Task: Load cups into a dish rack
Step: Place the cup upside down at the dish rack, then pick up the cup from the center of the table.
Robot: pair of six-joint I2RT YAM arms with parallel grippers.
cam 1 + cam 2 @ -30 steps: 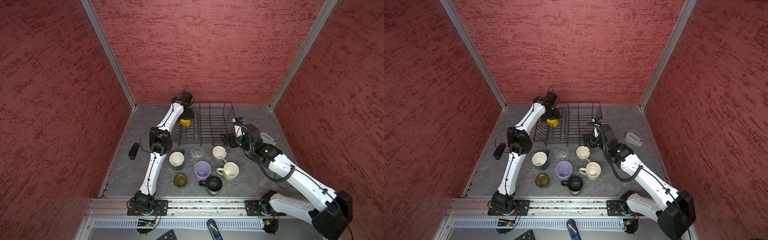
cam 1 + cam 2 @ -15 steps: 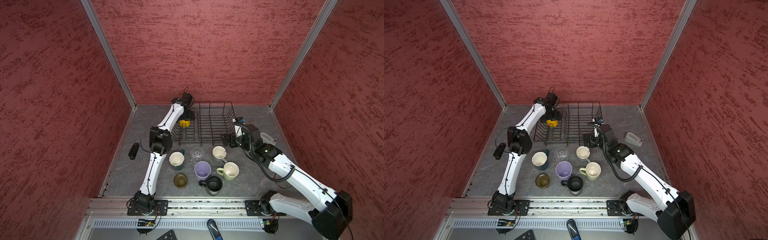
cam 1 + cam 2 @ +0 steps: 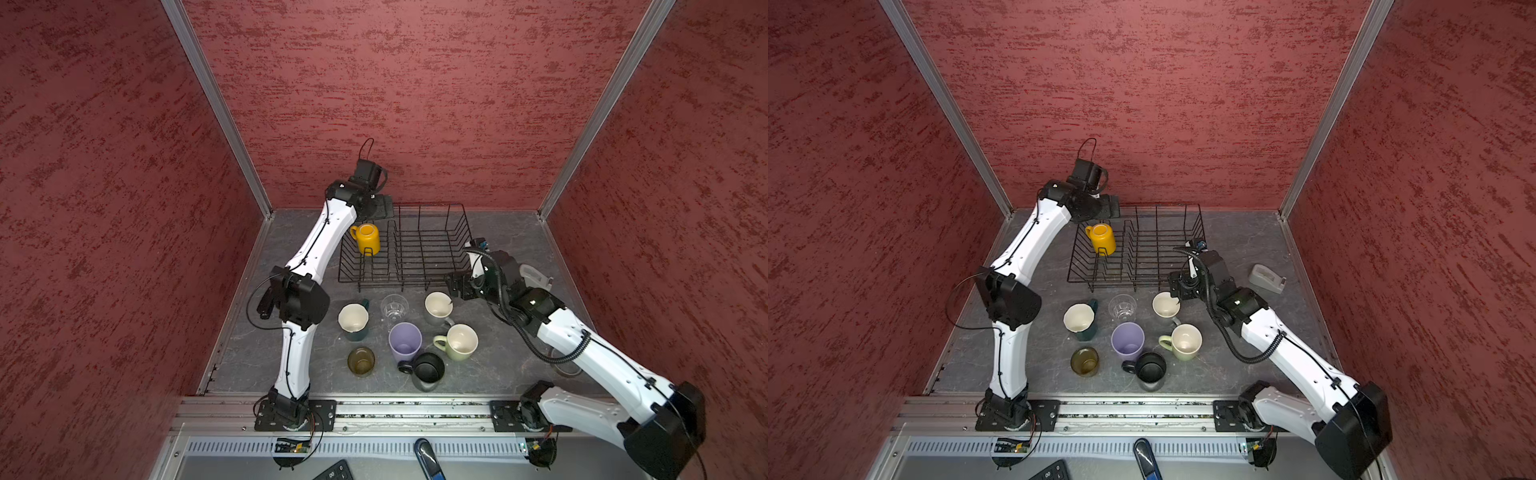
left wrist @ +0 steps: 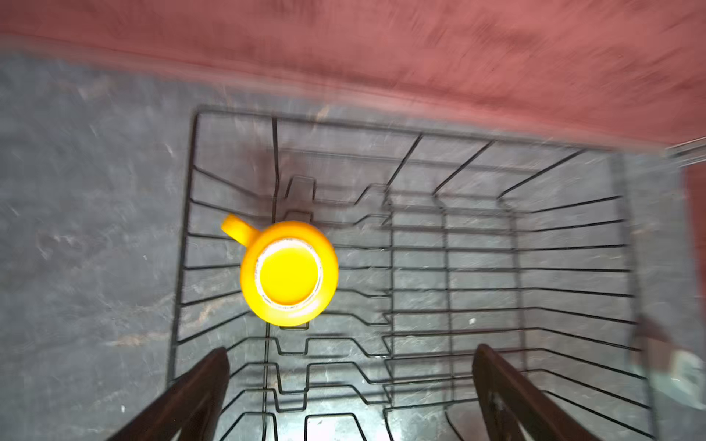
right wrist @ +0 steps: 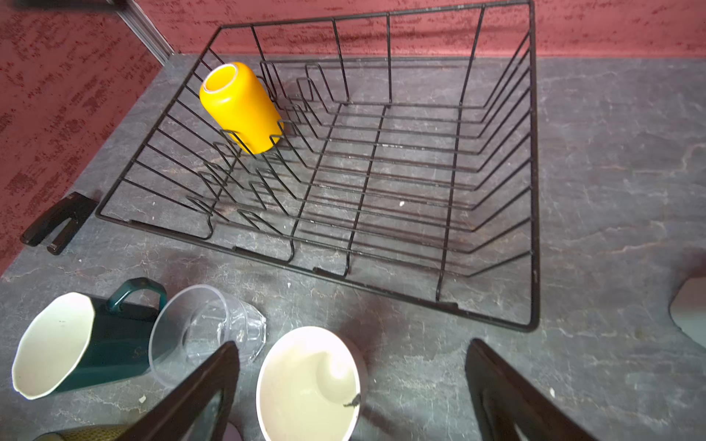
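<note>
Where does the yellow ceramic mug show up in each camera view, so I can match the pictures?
Top view: the yellow ceramic mug stands inside the black wire dish rack, at the end on the robot's left.
Top view: the mug is in the same place in the rack.
Left wrist: the mug is seen from above, among the rack's dividers.
Right wrist: the mug is in the rack's far corner.
Shared landmark: the rack, in all four views.

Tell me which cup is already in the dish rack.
The yellow mug: it alone sits upside down inside the dish rack; the rest stand on the table.
</note>
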